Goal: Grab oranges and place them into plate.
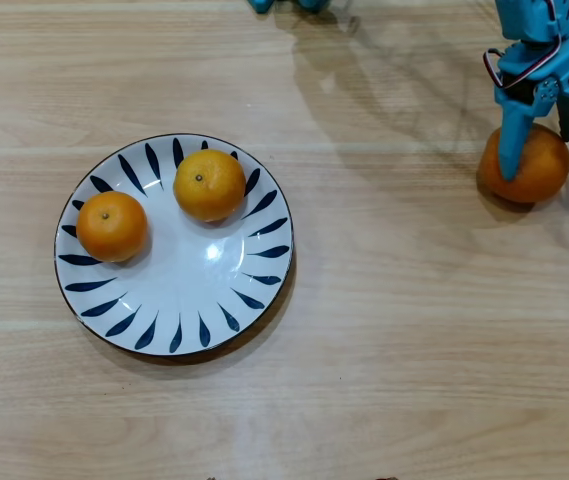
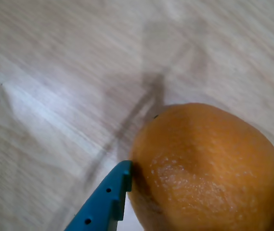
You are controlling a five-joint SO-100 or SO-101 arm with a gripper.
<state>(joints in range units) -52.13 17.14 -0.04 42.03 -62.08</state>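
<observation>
Fingers (image 1: 538,150) straddle the larger orange (image 1: 536,170) on the bench (image 1: 414,330), right of plate (image 1: 189,290); grip unclear, one finger hidden. Two small oranges (image 1: 111,226) (image 1: 209,184) on plate.

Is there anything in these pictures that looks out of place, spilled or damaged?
Nothing looks damaged or spilled. Two oranges lie on the plate. The larger orange is off it, on the table, with the gripper around it.
</observation>
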